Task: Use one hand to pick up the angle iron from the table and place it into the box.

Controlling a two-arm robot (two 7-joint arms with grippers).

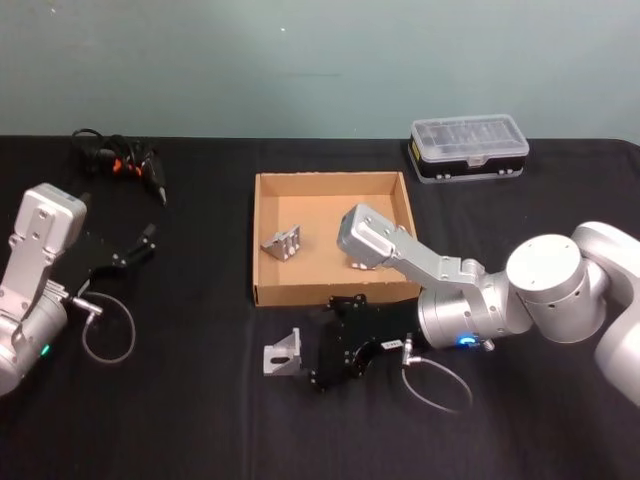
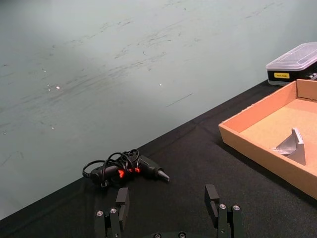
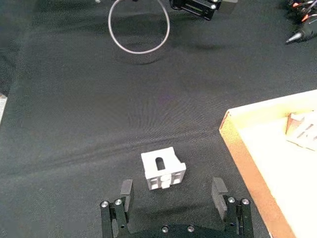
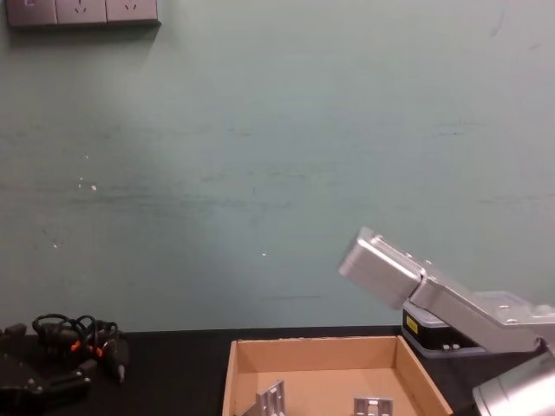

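The angle iron (image 1: pixel 283 353) sits on the black table (image 1: pixel 190 420) around the middle, just outside the front wall of the cardboard box (image 1: pixel 330 180). The right gripper (image 1: pixel 320 350) is low over the table right beside it. In the right wrist view the fingers (image 3: pixel 126 191) stand wide apart, with the angle iron partly between their tips, a gap on each side and neither touching it. Over on the left the left gripper (image 2: pixel 167 198) rests idle above the table, its fingers also spread and holding nothing. Farther back, the box holds two more angle irons, one on its left half (image 1: pixel 283 243) and one (image 4: pixel 371 406) partly behind the right arm. Beyond, a clear-lidded organizer case (image 1: pixel 468 148) stands at the back right, and a tangle of black cables with red bits (image 1: pixel 115 160) lies at the back left
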